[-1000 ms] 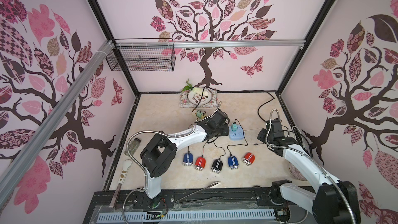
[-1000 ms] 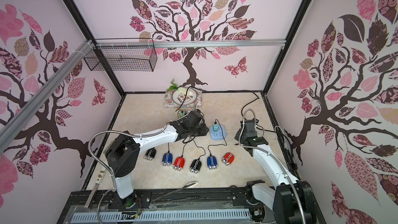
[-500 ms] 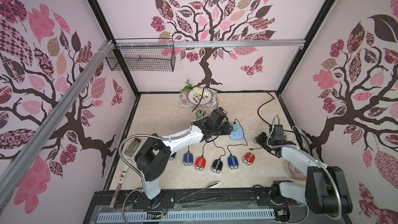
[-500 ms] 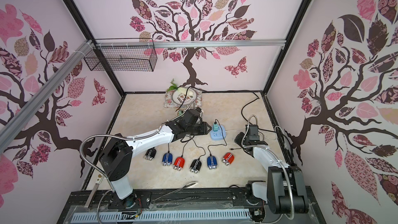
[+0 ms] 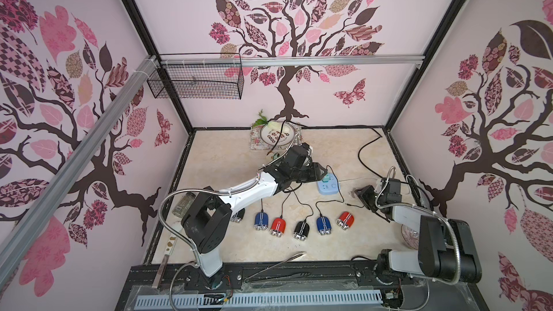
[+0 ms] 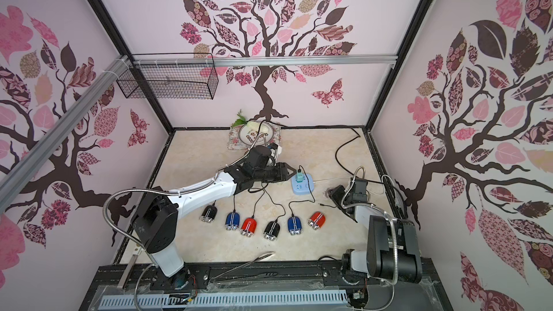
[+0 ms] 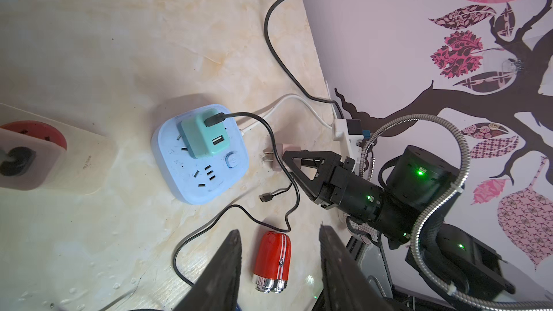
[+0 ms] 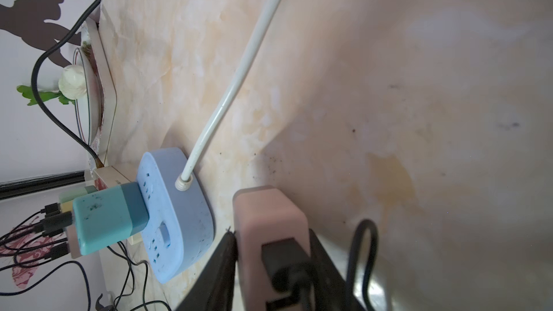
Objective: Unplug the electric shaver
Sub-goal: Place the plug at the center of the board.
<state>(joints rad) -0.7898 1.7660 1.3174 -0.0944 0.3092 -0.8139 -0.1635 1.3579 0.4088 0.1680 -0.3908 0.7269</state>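
We are judging the pull itself as done. The pink adapter [image 8: 269, 210] is lying on the desk [image 5: 227, 160] just right of the blue power strip [image 5: 328, 187]. Its prongs are showing bare in the left wrist view, and a black cord is plugged into its back.

The right end effector [image 8: 271, 233] is bracketing that adapter, one finger on each side; whether it is pinching or only flanking it, we cannot tell. The left end effector [image 5: 321, 172] is hovering at the strip's left edge beside the teal adapter [image 7: 203, 136], fingers spread and empty.

The shavers are lying in a row on the near side of the strip. The red shaver [image 5: 345, 220] at the right end is sitting closest to the pink adapter, with a loose cable plug [image 7: 264, 197] lying between them. Which cord is serving which shaver we cannot trace.

We are reading this step as the letting go. To do it well, we are wanting the right fingers spread wide before any retreat. They should then be drawn straight back along their own line, so neither is dragging the adapter or snagging its cord.
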